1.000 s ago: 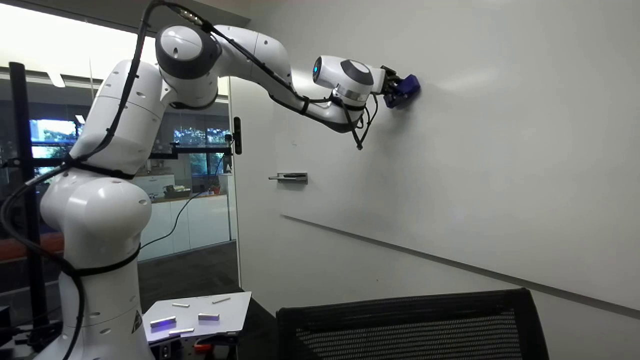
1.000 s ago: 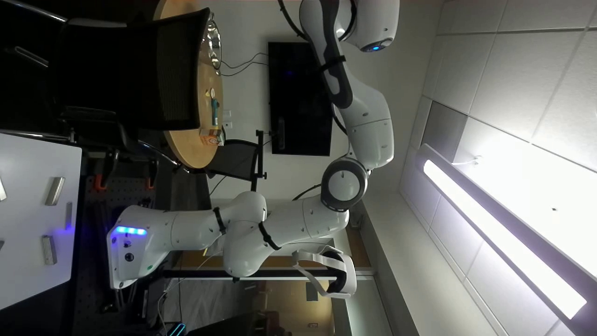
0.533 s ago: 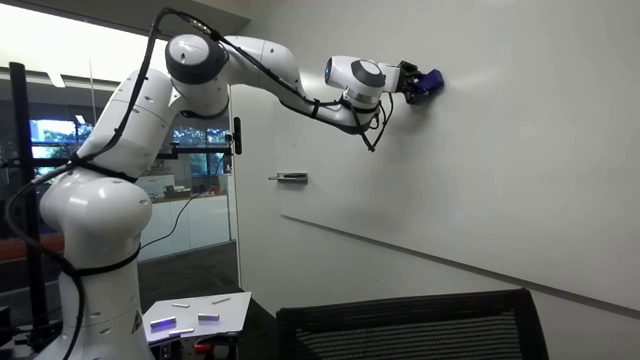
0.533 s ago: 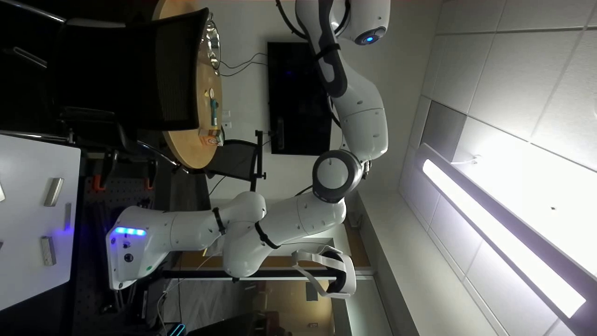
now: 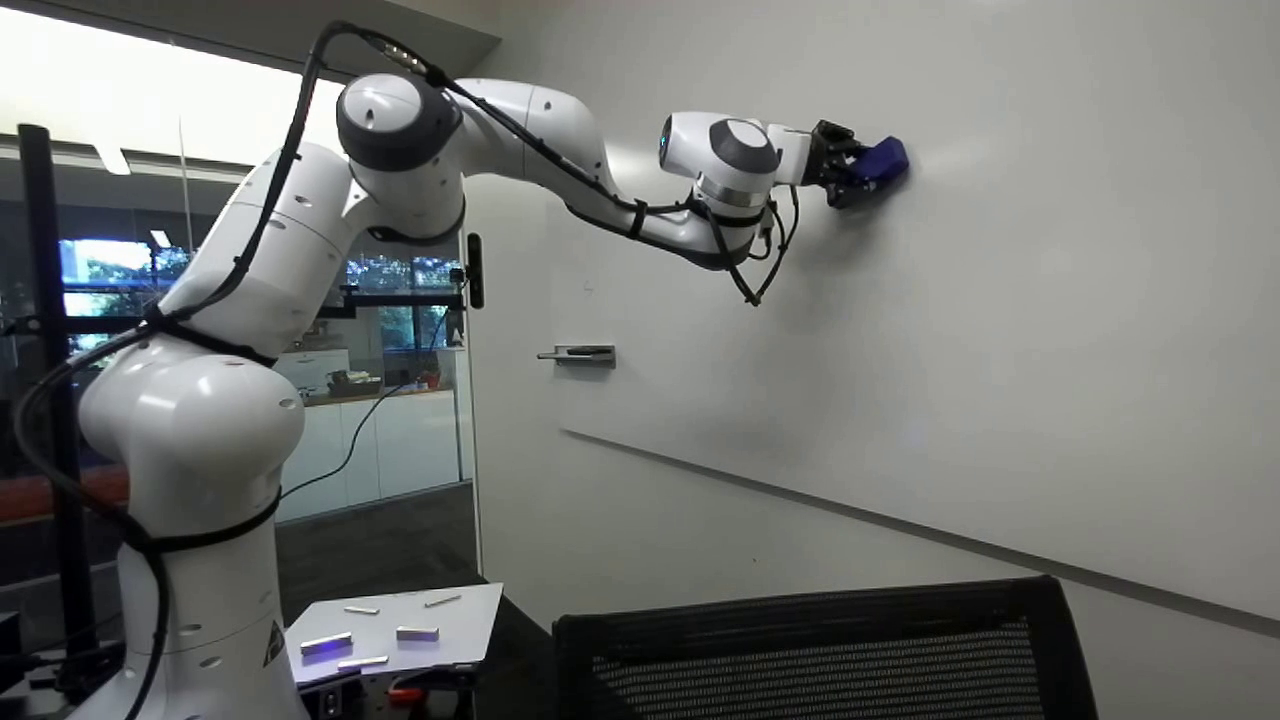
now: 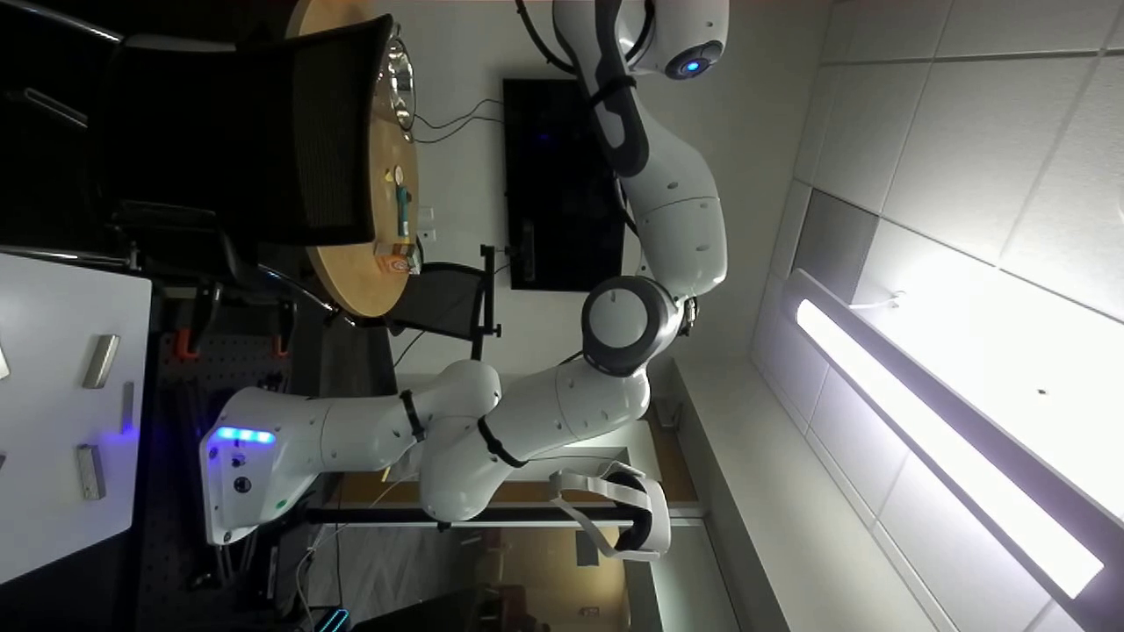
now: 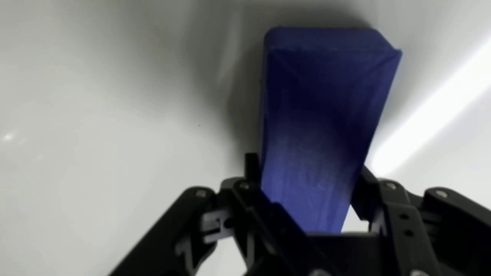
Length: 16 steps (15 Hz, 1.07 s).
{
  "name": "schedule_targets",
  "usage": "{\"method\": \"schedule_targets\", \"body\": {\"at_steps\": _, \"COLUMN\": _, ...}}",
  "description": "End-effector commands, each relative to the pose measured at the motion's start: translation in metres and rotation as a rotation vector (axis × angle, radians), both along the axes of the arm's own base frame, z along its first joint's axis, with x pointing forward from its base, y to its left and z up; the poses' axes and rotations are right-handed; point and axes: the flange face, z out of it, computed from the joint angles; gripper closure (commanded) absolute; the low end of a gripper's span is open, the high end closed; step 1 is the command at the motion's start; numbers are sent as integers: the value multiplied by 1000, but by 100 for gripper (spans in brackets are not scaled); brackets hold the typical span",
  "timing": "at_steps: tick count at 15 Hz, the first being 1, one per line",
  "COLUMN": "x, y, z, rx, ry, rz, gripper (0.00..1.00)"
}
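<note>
A dark blue rectangular block (image 7: 322, 115), perhaps an eraser, sits between the fingers of my gripper (image 7: 307, 180) in the wrist view. Both black fingers press on its long sides, and its far end sticks out beyond them. In an exterior view the gripper (image 5: 852, 172) reaches toward a large whiteboard (image 5: 1050, 350), holding the blue block (image 5: 884, 162) high up at the board's surface. Block and board appear to meet, though the contact face is hidden. A shadow lies beside the block in the wrist view. In the sideways exterior view the gripper is out of frame.
On the board hangs a small holder (image 5: 585, 354), with a ledge (image 5: 900, 520) lower down. A black mesh chair (image 5: 830, 660) stands in front. Several metal pieces lie on a white tabletop (image 5: 470, 610) by the arm's base. A headset (image 6: 654, 518) hangs behind the arm.
Gripper and blue block have slid to the right along the whiteboard in an exterior view, more slowly in the last half second. The arm's elbow has dropped and leaned forward. The grip is unchanged.
</note>
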Motion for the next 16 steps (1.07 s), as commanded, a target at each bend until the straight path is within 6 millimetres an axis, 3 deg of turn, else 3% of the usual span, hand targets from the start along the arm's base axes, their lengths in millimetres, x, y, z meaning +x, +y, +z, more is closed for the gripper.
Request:
{"method": "schedule_targets", "body": {"at_steps": 1, "x": -7, "y": 19, "z": -2, "rx": -29, "ry": -2, "rz": 33, "gripper": 69}}
{"method": "schedule_targets", "body": {"at_steps": 8, "x": -42, "y": 48, "z": -3, "rx": -89, "ry": -42, "rz": 162, "gripper": 69}}
{"method": "schedule_targets", "body": {"at_steps": 9, "x": -47, "y": 63, "z": 8, "rx": -102, "ry": -47, "rz": 181, "gripper": 69}}
{"method": "schedule_targets", "body": {"at_steps": 16, "x": -93, "y": 116, "z": 22, "rx": -199, "ry": -82, "rz": 331, "gripper": 69}}
